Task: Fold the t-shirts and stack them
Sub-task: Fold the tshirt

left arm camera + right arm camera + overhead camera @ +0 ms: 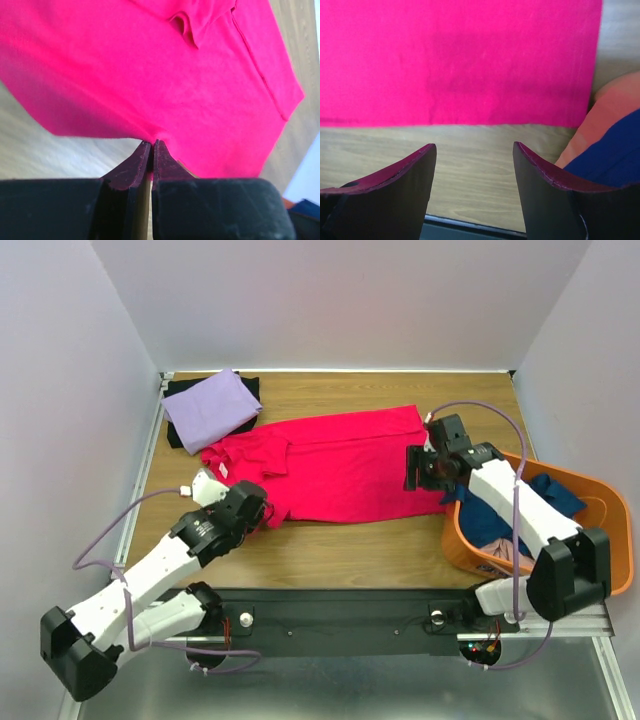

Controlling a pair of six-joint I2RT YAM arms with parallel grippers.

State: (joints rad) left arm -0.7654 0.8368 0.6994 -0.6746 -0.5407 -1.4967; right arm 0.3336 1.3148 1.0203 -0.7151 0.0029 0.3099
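Crimson-pink t-shirt lies spread across the middle of your counter. Your left jaws are pinched shut on its edge at 7 o'clock. Your right jaws stand wide apart, holding nothing, by its 3 o'clock hem. At 10 o'clock, a folded lavender t-shirt rests on a black t-shirt. At 4 o'clock, a navy t-shirt lies in the orange tub.

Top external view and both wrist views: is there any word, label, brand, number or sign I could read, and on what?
None can be read.
The bright crimson-pink cloth t-shirt, the folded lavender cloth t-shirt and the orange plastic tub show plain.
Any marks on the white and black robot arms are too small to read.
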